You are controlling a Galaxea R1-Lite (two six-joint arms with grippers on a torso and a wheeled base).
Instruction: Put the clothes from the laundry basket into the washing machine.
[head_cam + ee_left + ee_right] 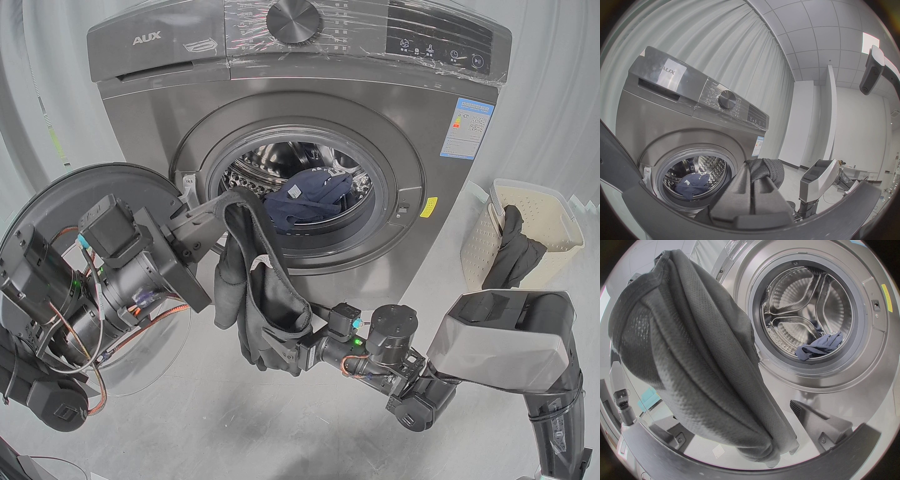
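Note:
The grey washing machine [350,94] stands with its door [69,200] swung open to the left. A navy garment [307,195] lies in the drum [803,302]. My left gripper [215,211] is level with the drum opening's left edge and is shut on the top of a black mesh garment [256,281], which hangs down in front of the machine. In the left wrist view the fingers [737,197] pinch the cloth [767,168]. My right gripper [286,351] sits low at the garment's bottom end, its fingers [818,424] spread wide apart with the black garment [703,365] hanging between them.
A cream laundry basket [550,219] stands on the floor to the right of the machine, with another black garment [515,253] draped over its near rim. Bare grey floor [250,425] lies in front of the machine.

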